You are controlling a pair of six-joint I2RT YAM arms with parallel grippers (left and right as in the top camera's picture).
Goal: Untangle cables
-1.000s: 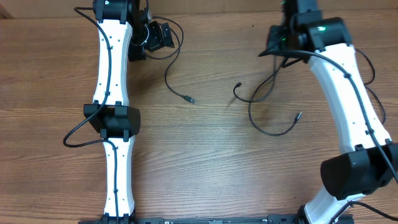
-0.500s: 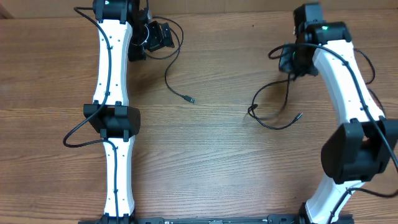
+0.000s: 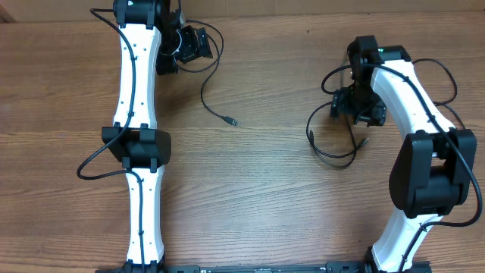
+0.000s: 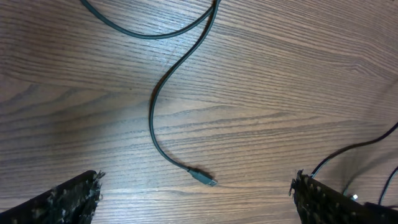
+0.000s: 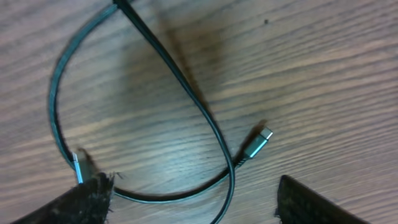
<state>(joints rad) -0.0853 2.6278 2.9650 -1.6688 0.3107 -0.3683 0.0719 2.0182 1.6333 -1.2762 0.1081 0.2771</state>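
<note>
Right gripper (image 5: 194, 186) pulled back, jaws wide, empty | thin black silver-tipped cable (image 5: 214, 127) dragged rightward, looped on wooden table (image 3: 258, 197) beneath | left gripper (image 4: 196, 182) open, idle over second black cable (image 4: 152, 118) | both well apart, likely untangled

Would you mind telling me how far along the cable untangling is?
Done: the left cable lies free, apart from the right cable. In hand: nothing; the left gripper and right gripper are open, the right one over the right cable. To do: that cable is coiled in a loop, needing straightening.
</note>
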